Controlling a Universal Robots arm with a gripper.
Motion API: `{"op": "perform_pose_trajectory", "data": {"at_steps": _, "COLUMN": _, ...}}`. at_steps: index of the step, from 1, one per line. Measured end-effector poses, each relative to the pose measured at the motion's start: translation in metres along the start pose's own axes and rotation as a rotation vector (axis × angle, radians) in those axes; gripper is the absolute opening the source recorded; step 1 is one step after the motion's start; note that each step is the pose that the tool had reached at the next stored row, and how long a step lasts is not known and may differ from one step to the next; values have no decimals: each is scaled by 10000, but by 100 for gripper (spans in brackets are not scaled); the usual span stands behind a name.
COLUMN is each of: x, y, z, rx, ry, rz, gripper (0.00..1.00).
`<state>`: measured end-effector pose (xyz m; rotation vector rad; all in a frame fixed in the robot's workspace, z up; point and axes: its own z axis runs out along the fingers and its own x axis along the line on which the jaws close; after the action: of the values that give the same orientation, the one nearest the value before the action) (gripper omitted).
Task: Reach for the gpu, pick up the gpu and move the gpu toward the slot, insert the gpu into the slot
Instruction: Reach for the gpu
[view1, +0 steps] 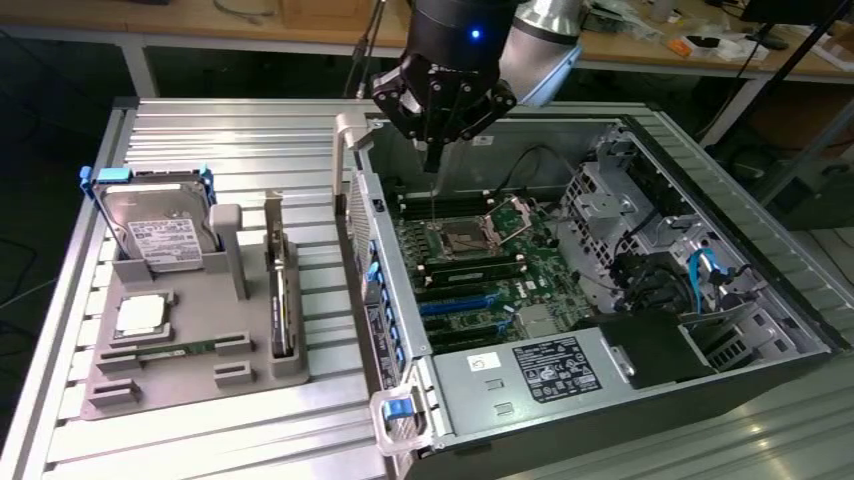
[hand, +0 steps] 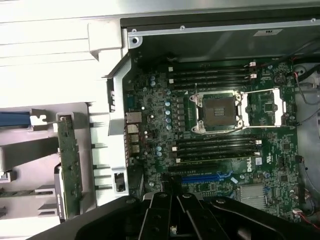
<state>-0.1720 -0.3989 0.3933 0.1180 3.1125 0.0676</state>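
Observation:
The gpu (view1: 279, 300) stands on edge in a grey holder (view1: 200, 375) at the exterior view's left, outside the computer case; in the wrist view the gpu (hand: 68, 160) shows as a narrow green board seen edge-on. My gripper (view1: 431, 162) hangs over the open case, above the motherboard's upper part and well apart from the gpu. Its fingers (hand: 165, 212) are pressed together with nothing between them. The blue slot (view1: 467, 301) lies on the motherboard below the processor socket; in the wrist view the slot (hand: 205, 177) sits just beyond my fingertips.
A silver hard drive (view1: 160, 235) with a white label, a processor chip (view1: 140, 315) and a slim memory stick (view1: 180, 350) also sit in the holder. The case wall (view1: 360, 240) rises between holder and motherboard. Drive cages and cables (view1: 667, 270) crowd the case's far side.

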Motion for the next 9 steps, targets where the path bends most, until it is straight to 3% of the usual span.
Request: {"op": "perform_pose_trajectory", "data": {"at_steps": 9, "x": 229, "y": -17, "z": -6, "rx": 0, "ry": 0, "rz": -1, "gripper": 11}}
